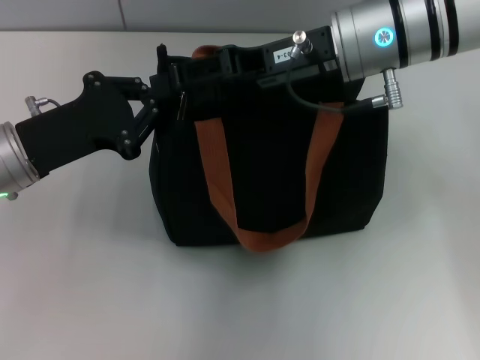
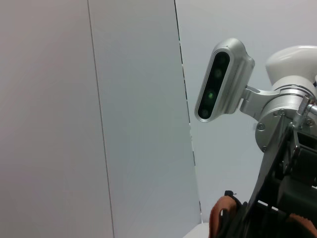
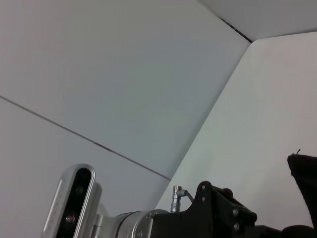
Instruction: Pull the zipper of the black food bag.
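Note:
The black food bag (image 1: 271,176) stands upright in the middle of the white table, with its rust-orange strap handles (image 1: 216,169) hanging down the front. My left gripper (image 1: 169,78) reaches in from the left and is shut on the bag's top left corner. My right gripper (image 1: 214,63) comes in from the upper right and lies along the bag's top edge, its tip near the left end. The zipper is hidden under the right gripper. A corner of the bag (image 3: 303,173) shows in the right wrist view, and an orange strap (image 2: 221,218) in the left wrist view.
The white table (image 1: 82,285) spreads around the bag on all sides. A pale wall (image 1: 67,13) stands behind it. The right arm's wrist camera (image 2: 220,79) shows in the left wrist view, close to the left gripper.

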You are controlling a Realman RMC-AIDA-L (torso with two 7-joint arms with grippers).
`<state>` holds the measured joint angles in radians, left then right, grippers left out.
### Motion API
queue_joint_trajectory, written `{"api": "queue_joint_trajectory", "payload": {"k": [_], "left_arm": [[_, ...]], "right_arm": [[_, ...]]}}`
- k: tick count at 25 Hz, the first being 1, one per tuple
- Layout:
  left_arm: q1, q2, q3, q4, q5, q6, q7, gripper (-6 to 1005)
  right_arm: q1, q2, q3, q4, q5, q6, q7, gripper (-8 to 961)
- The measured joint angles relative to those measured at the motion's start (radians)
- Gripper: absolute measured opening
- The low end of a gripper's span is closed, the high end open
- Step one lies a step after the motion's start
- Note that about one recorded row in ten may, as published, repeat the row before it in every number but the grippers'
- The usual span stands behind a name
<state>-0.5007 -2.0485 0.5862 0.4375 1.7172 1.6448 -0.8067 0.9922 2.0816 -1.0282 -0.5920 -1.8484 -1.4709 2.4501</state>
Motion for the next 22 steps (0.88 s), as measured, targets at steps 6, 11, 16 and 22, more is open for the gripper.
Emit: {"api": "queue_joint_trajectory", "payload": {"k": [6, 11, 16, 22], "left_arm": [[-0.005, -0.004, -0.001, 0.0, 0.0, -0.001, -0.006, 26], [-0.007, -0.003, -0.001, 0.001, 0.002, -0.004, -0.02, 26], [-0.01, -0.004, -0.001, 0.002, 0.003, -0.01, -0.029, 26], [-0.013, -0.003, 0.0, 0.015, 0.006, -0.003, -0.046, 26]], "right_arm": [[0.0, 0.0, 0.0, 0.0, 0.002, 0.001, -0.008, 813], [0.0, 0.001, 0.001, 0.0, 0.003, 0.004, -0.011, 813], [0.0, 0.001, 0.001, 0.0, 0.003, 0.005, -0.012, 813], [0.001, 0.002, 0.001, 0.0, 0.004, 0.004, -0.014, 813]]}}
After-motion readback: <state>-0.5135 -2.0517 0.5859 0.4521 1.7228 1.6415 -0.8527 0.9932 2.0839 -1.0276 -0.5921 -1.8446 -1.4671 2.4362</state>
